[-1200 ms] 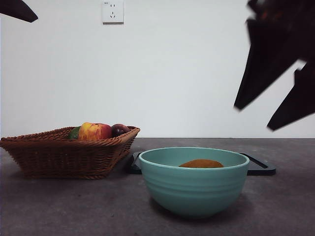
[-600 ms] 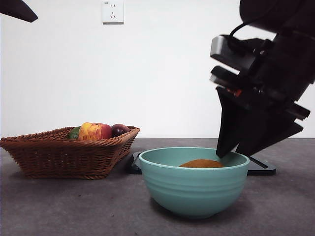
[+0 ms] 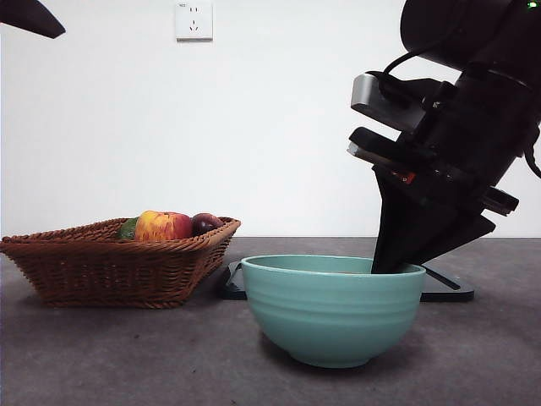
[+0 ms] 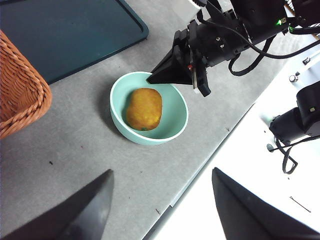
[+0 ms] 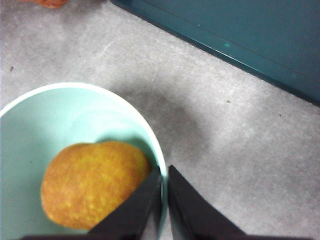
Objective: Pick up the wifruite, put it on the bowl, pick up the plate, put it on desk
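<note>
Right pincer (image 5: 163, 200): at work, jaws clamped on the rim of the bowl (image 5: 75, 150), one jaw inside the wall and one outside, the thin rim edge between them. Front view shows the same pincer (image 3: 397, 262) coming down steeply from above onto the bowl's (image 3: 334, 309) far-right rim. The bowl looks slightly tipped, base rolled toward the gripped side; judged a rim pinch made to lift or carry the vessel, since a deep round wall offers no other hold.

Left pincer (image 4: 160, 210): waiting high and well apart from the work, jaws spread wide, holding nothing.

Wifruite (image 4: 144, 108): lying on its side in the bottom of the bowl (image 4: 150, 137), just beside the inner jaw in the right wrist view (image 5: 92, 185). Hidden below the rim in the front view. First step of the task judged done.

Surface (image 3: 101, 355): dark grey, bears the bowl, the black tray (image 3: 444, 292) behind it, and the wicker basket (image 3: 110, 266) with apple (image 3: 162, 226) and plum (image 3: 205, 222) to one side.

Risk, judged: loose fruit may roll if the bowl tilts further.
</note>
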Available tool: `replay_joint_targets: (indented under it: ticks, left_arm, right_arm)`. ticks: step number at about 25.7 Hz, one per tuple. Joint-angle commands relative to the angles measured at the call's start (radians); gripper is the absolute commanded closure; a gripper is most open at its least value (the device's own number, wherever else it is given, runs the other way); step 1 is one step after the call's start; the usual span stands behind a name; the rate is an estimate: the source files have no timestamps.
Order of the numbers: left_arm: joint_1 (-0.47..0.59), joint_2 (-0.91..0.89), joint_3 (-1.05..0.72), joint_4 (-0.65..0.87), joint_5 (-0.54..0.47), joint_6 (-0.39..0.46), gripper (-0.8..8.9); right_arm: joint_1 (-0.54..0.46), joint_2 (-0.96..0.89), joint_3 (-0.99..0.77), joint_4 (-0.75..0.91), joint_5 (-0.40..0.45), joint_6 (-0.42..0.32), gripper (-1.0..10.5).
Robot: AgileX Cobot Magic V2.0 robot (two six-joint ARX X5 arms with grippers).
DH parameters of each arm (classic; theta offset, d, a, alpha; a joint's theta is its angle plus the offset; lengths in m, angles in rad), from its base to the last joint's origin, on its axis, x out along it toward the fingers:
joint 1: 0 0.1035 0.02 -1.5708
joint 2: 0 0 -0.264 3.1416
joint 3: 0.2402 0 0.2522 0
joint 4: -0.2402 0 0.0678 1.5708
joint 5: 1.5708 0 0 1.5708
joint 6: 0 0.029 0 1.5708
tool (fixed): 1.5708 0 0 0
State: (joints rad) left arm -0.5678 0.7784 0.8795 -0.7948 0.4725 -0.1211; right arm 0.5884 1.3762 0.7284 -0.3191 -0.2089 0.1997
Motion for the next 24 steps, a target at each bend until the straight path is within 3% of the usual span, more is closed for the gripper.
replay_joint_targets:
  ticks: [1,8,13,17,24]
  left_arm:
    - [-0.006,0.005,0.006,0.010,0.003,0.008,5.01]
    - [-0.006,0.005,0.006,0.010,0.003,0.021,5.01]
    - [-0.006,0.005,0.006,0.010,0.003,0.023,5.01]
    - [-0.006,0.005,0.006,0.008,0.003,0.023,5.01]
    - [-0.006,0.005,0.006,0.009,0.003,0.023,5.01]
  right_arm:
    - [0.008,0.013,0.008,0.021,-0.001,0.010,9.4]
    - [-0.012,-0.011,0.091,0.009,0.005,-0.018,9.4]
    - [-0.093,0.000,0.179,0.004,0.034,-0.056,9.4]
    - [-0.169,0.079,0.274,0.003,0.026,-0.083,9.4]
    - [-0.214,0.290,0.438,0.006,0.024,-0.112,9.4]
